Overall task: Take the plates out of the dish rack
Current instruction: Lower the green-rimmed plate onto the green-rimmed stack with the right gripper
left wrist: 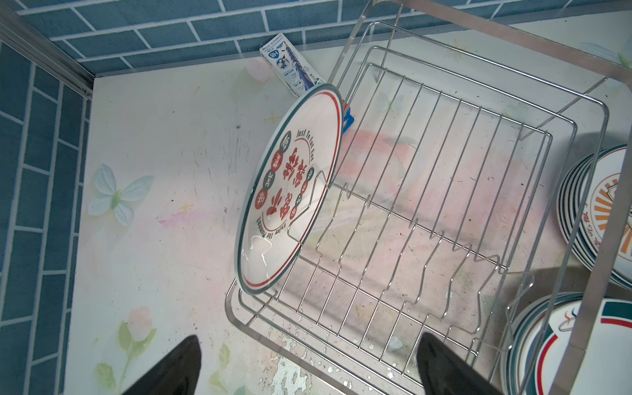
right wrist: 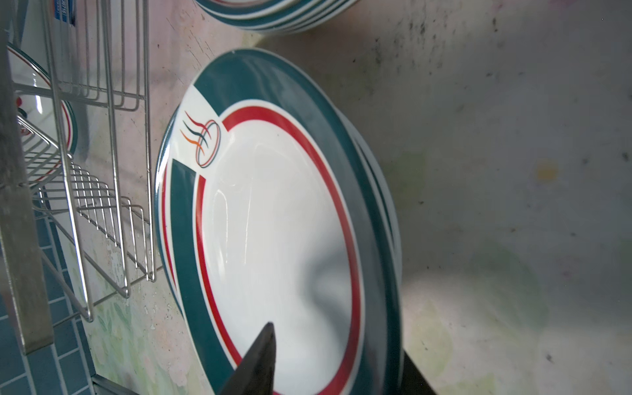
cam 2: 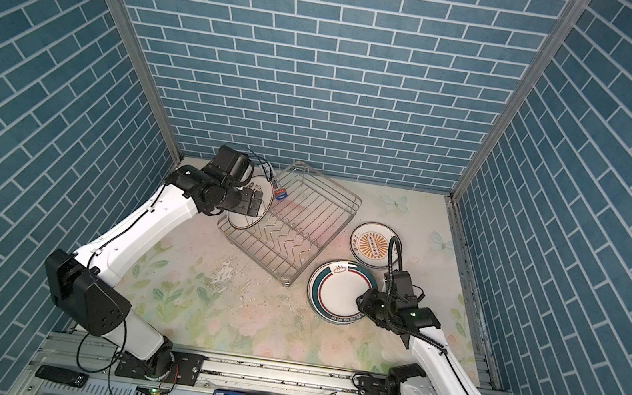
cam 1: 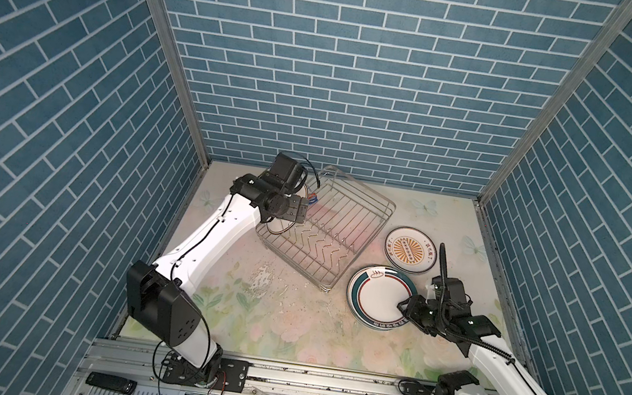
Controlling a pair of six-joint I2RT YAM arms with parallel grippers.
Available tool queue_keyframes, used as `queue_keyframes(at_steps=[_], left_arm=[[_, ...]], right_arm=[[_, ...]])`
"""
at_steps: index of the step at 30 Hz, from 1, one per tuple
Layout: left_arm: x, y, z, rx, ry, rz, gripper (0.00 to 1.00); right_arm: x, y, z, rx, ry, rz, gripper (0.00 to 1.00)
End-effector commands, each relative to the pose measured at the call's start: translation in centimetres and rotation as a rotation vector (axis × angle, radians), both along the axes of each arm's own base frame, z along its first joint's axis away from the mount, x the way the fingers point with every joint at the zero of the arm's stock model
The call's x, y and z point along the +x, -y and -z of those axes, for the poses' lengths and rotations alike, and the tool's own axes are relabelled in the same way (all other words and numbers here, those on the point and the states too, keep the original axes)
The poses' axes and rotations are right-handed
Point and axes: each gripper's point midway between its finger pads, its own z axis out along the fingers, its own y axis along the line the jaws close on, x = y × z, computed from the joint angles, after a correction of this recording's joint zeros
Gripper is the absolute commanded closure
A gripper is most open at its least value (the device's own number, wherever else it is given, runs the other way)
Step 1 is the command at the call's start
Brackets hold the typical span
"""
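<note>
Right gripper (right wrist: 338, 342) sits part-open astride the stacked teal-rimmed white plate (right wrist: 273, 205); wide-open left gripper (left wrist: 307, 337) probably grabs the last red-character round plate (left wrist: 290, 191) from the silver wire rack (cam 1: 347, 228) next.

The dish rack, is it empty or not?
Not empty: the dish rack holds one plate with red characters, leaning on edge in its end slot.

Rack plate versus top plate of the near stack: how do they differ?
The rack plate stands on edge in the dish rack; the stacked plate lies flat. The rack plate shows red characters, thin teal rim; the stacked plate a blank centre, broad teal band. Both round, white.
</note>
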Motion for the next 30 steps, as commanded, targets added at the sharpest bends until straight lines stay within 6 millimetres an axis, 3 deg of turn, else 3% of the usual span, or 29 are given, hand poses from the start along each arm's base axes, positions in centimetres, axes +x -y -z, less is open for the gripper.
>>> queue_keyframes(at_steps=[1, 18, 30], left_arm=[[0.1, -0.1, -0.5, -0.003, 0.002, -0.001, 0.00], [0.1, -1.4, -0.7, 0.015, 0.008, -0.049, 0.01], [0.2, -1.2, -0.2, 0.007, -0.015, -0.038, 0.01]], right_arm=[[1.0, -0.6, -1.6, -0.015, 0.045, -0.035, 0.52], [1.0, -0.9, -1.2, -0.123, 0.021, -0.092, 0.43], [0.6, -0.9, -0.7, -0.208, -0.007, -0.143, 0.38]])
